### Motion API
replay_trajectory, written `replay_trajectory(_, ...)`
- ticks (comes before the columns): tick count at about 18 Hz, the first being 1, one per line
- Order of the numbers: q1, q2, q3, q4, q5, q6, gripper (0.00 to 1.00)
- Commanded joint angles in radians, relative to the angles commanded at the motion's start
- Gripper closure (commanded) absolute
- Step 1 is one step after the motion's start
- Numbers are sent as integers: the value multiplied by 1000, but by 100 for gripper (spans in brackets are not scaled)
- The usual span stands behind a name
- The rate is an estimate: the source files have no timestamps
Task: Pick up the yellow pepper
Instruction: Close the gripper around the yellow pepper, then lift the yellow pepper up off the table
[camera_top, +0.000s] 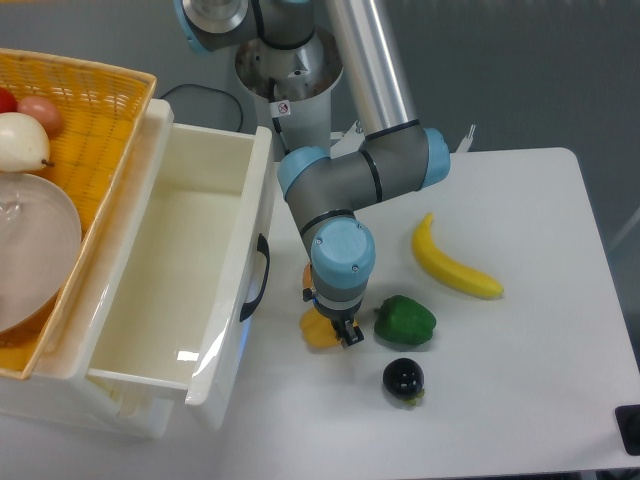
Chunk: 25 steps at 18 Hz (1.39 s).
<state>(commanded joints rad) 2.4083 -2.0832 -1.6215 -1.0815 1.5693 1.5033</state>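
The yellow pepper (315, 332) lies on the white table just right of the drawer front, and the arm's wrist covers part of it. My gripper (333, 333) points straight down over it. One dark finger (349, 335) stands at the pepper's right side, touching it or nearly so. The wrist hides the other finger, so the jaw gap does not show. The pepper still rests on the table.
A green pepper (405, 320) sits right beside the gripper, with a dark round fruit (403, 378) in front of it and a banana (455, 263) further right. An orange pepper (308, 274) peeks out behind the wrist. The open white drawer (180, 270) and a basket (90, 110) stand left.
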Motion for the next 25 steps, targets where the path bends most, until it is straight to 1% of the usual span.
replay_trajectory(2,2,6,8,-5,-2,2,81)
replay_trajectory(3,5,11,20,-21,-3,3,81)
replay_trajectory(7,32,51,83,-165,-9,14,81)
replay_trajectory(11,70,93,112,-251,-37,41,81)
replay_trajectory(14,97,133,112,-317,-67,72,81)
replay_trajectory(15,103,147,107,-331,-71,87,81)
replay_trajectory(17,101,176,101,-334,-75,95,81)
replay_trajectory(19,94,187,97,-340,-90,95,81)
replay_trajectory(20,94,195,97,-356,-98,95,81)
replay_trajectory(21,100,215,98,-370,-101,95,81)
replay_trajectory(25,115,222,95,-377,-97,95,81)
